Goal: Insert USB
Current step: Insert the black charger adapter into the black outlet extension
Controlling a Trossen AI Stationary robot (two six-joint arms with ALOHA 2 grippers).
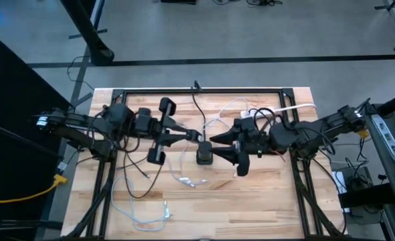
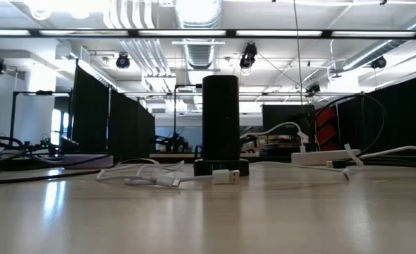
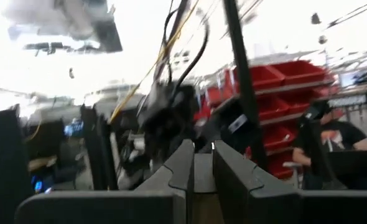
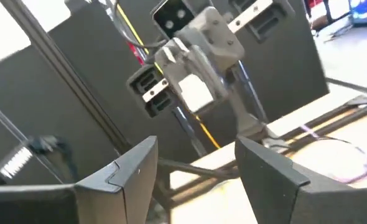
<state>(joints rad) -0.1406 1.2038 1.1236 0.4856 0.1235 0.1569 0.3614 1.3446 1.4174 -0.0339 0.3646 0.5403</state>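
Fingers: left point(image 3: 199, 171) clenched, right point(image 4: 196, 174) spread | USB plug point(image 2: 225, 176): white, lying on table point(image 2: 208, 219)

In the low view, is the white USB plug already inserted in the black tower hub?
No: the white USB plug lies loose on the table in front of the black tower hub.
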